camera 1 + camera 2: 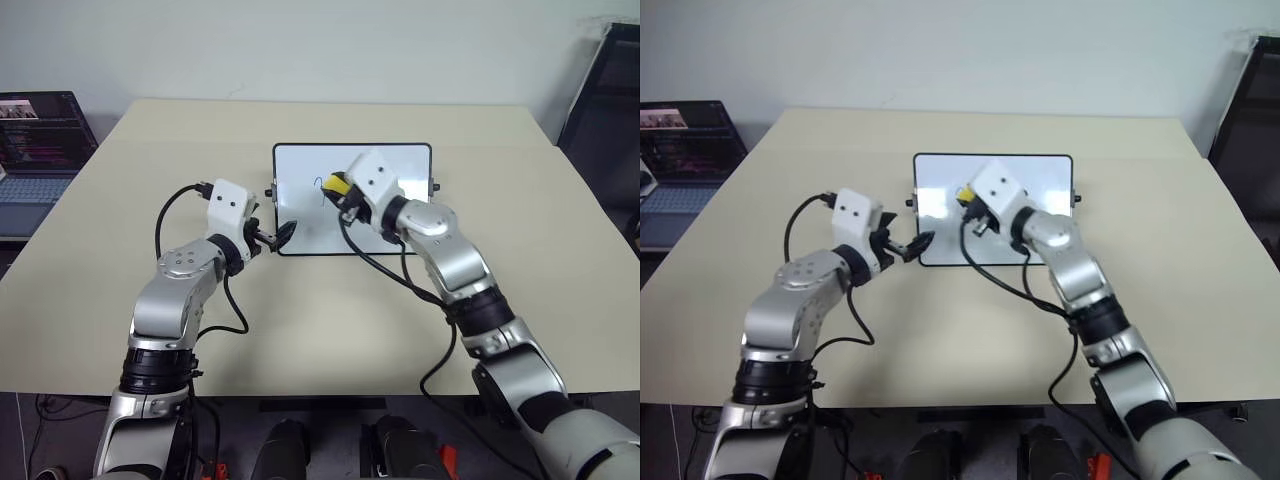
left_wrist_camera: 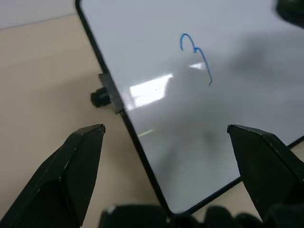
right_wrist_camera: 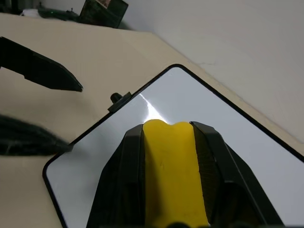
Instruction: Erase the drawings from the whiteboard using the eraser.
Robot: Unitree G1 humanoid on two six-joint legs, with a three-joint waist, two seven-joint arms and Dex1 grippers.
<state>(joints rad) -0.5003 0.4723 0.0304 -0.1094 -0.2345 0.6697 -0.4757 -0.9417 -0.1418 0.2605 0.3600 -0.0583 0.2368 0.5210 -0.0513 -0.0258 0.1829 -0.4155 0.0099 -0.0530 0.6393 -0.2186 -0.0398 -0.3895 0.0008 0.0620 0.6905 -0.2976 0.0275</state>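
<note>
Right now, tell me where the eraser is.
The eraser is clamped in the right gripper, above the middle of the whiteboard, near the blue drawing.

Beige table vs pale wall; laptop at left, dark rack at right.

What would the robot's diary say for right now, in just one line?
right gripper: shut on eraser, over whiteboard | left gripper: open at board's left edge | drawing: not erased

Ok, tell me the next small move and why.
Probably lower the right gripper, shut on the eraser, onto the whiteboard at the blue 3. The mark is unwiped, and the open left gripper straddles the board's near left corner.
</note>
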